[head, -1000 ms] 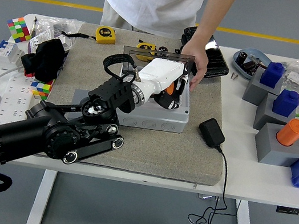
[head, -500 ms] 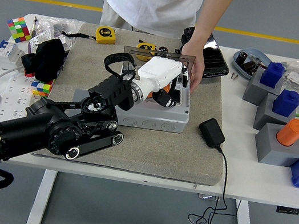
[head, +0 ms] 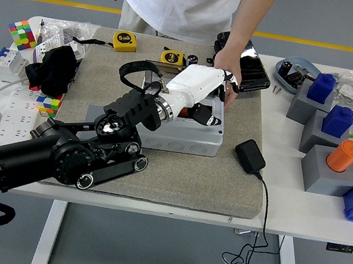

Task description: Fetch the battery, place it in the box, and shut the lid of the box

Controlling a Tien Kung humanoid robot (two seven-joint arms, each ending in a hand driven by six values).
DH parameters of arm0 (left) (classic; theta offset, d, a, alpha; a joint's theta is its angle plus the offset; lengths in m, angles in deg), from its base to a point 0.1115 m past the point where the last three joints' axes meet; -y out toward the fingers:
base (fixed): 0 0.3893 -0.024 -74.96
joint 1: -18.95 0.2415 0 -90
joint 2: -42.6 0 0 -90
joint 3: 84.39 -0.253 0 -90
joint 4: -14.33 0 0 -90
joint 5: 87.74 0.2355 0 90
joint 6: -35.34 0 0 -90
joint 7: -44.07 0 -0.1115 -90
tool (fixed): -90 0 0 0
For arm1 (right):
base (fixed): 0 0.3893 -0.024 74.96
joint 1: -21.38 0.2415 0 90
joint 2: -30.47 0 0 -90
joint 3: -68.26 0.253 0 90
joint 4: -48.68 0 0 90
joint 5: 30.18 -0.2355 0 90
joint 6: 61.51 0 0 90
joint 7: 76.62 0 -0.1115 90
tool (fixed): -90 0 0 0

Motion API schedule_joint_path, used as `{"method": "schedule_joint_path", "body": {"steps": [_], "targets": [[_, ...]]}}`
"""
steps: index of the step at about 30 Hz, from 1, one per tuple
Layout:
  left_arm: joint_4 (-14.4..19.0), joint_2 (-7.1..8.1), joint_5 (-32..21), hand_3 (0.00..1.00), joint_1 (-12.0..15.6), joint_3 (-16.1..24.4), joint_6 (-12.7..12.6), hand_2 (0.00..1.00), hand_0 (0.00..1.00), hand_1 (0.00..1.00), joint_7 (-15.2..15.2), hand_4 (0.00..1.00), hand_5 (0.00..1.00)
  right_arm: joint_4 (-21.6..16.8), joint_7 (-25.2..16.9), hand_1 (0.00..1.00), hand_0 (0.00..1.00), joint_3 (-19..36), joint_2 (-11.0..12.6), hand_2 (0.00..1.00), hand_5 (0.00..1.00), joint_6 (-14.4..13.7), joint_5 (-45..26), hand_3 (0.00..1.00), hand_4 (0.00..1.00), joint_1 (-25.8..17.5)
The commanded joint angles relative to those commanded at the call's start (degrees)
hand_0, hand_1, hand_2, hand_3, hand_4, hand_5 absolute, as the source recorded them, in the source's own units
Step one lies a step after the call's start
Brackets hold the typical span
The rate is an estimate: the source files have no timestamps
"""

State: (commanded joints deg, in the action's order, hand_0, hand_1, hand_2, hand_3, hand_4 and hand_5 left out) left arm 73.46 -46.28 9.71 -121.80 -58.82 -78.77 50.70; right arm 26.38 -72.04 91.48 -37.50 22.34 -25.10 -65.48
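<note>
While the person's hand [head: 230,80] rests at the far right corner of the gray box [head: 186,134], the robot's left hand [head: 198,88] reaches over the open top of that box from the left. Its fingers are spread apart, and I can see them beyond the white shell. I cannot see the battery for sure; it may be inside the box under the hand, where something orange and black peeks out, but that is only my guess. The clear lid is hard to make out behind the hand, so I cannot say how it stands. The box lies long way left to right, and the left hand is the one near it; the right arm is not in sight at all. I think the lid step comes next, from the far side of the box. The box sits on a gray mat [head: 237,177] on the white table [head: 313,211]. A black charger [head: 250,156] lies just right of the box, and yellow tape measures [head: 125,41] lie beyond it.
</note>
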Motion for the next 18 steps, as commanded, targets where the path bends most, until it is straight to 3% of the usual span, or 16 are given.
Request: {"method": "schedule_joint_path", "body": {"steps": [5, 6, 7, 11, 12, 14, 17, 18], "targets": [[3.6, 0.94, -1.6, 0.571, 1.0, 4.2, -3.3, 0.453, 0.387, 0.494, -4.0, 0.991, 0.187, 0.0, 0.0, 0.645, 0.625, 0.3, -0.1, 0.664, 0.539, 0.0, 0.1, 0.569, 0.980, -0.2], [3.8, 1.04, -1.8, 0.682, 1.1, 5.0, -3.6, 0.677, 0.677, 0.721, -4.0, 0.971, 0.296, 0.0, 0.0, 0.646, 0.624, 0.3, -0.1, 0.664, 0.539, 0.0, 0.1, 0.570, 0.980, -0.2], [3.8, 1.09, -1.9, 0.682, 1.1, 5.8, -3.6, 0.677, 0.677, 0.721, -3.6, 0.971, 0.296, 0.0, 0.0, 0.646, 0.624, 0.3, -0.2, 0.664, 0.539, 0.0, 0.1, 0.570, 0.980, -0.2], [2.4, 1.15, -1.1, 0.682, 1.0, 7.9, -2.3, 0.677, 0.677, 0.721, -0.8, 0.971, 0.296, -0.1, -0.1, 0.646, 0.624, 0.4, -0.2, 0.664, 0.539, 0.0, 0.1, 0.570, 0.980, 0.0], [1.7, 1.20, -0.8, 0.829, 1.0, 8.5, -1.5, 0.820, 0.822, 0.847, 0.7, 0.989, 0.483, -0.1, -0.1, 0.646, 0.624, 0.4, -0.2, 0.665, 0.539, 0.0, 0.1, 0.569, 0.980, 0.0], [1.1, 1.33, -0.1, 0.829, 0.9, 9.0, -0.1, 0.820, 0.822, 0.847, 2.8, 0.989, 0.483, 0.0, -0.1, 0.646, 0.624, 0.4, -0.2, 0.665, 0.539, 0.0, 0.1, 0.569, 0.980, 0.0], [0.8, 1.77, 0.7, 0.829, 0.9, 9.4, 3.5, 0.820, 0.822, 0.847, 8.7, 0.989, 0.483, -0.1, -0.1, 0.646, 0.624, 0.5, -0.2, 0.665, 0.539, 0.0, 0.1, 0.569, 0.980, -0.1], [0.9, 1.95, 0.9, 0.828, 0.8, 9.4, 4.2, 0.808, 0.759, 0.834, 9.9, 0.998, 0.568, -0.1, -0.1, 0.646, 0.624, 0.5, -0.2, 0.665, 0.539, 0.0, 0.1, 0.570, 0.980, -0.1]]}}
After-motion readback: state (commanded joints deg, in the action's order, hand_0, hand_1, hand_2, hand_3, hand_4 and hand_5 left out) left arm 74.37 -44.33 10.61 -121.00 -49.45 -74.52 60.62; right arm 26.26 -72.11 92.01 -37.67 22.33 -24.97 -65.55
